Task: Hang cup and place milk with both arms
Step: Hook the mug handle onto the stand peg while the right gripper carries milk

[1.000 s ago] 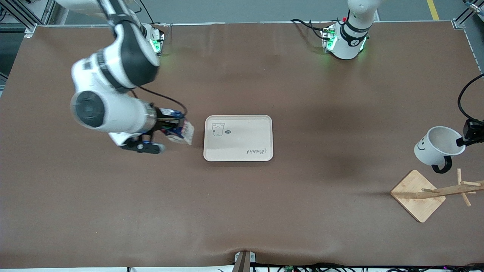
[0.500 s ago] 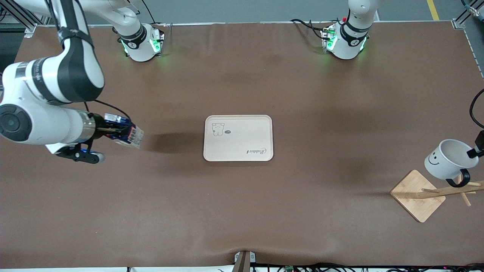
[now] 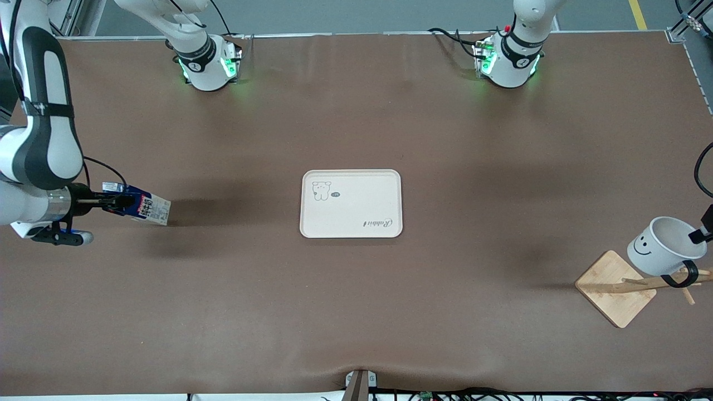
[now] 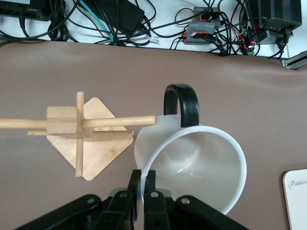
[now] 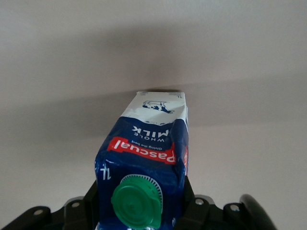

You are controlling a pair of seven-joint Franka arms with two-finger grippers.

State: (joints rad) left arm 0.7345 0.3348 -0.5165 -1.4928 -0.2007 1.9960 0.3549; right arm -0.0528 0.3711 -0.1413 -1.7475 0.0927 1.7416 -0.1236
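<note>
Since the earlier frame my right pincer has carried the milk away from the tray, clamped shut on it above the worktop. My left pincer grips the cup rim, handle at the rack peg. Neither item is placed yet.

Cream tray, printed with a small bear and script lettering, lies mid-table on the brown table cover. Wooden rack, with a square base and pegs, stands toward the left arm's end, nearer the camera than the tray.
</note>
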